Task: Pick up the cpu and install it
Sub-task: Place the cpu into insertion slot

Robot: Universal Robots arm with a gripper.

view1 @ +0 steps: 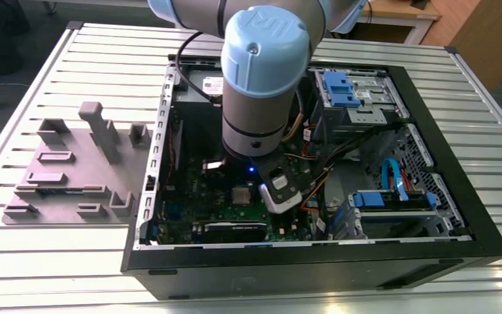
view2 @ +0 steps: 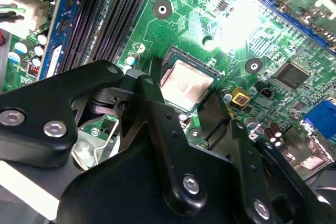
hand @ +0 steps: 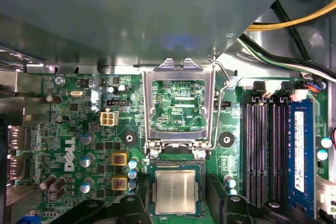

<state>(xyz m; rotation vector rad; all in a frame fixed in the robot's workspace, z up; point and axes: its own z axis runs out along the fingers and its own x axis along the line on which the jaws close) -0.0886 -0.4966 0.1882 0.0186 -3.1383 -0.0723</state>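
The cpu (hand: 176,192), lying in its socket (hand: 176,168), is being straddled by the gripper (hand: 176,207), part open; nothing is being gripped. In the exterior view, a grey jig plate (view1: 68,180) is being seen at the cpu's nine o'clock

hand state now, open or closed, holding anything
Hand: open, straddling the cpu, which lies in the socket; holding nothing.

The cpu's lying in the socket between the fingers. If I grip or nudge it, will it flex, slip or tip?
Probably stiff: the cpu has a flat metal lid. Likely light, but thin and smooth, giving the open gripper little edge to catch. A sideways nudge probably won't shift it, since the socket walls surround it; lying flat, it shouldn't tip.
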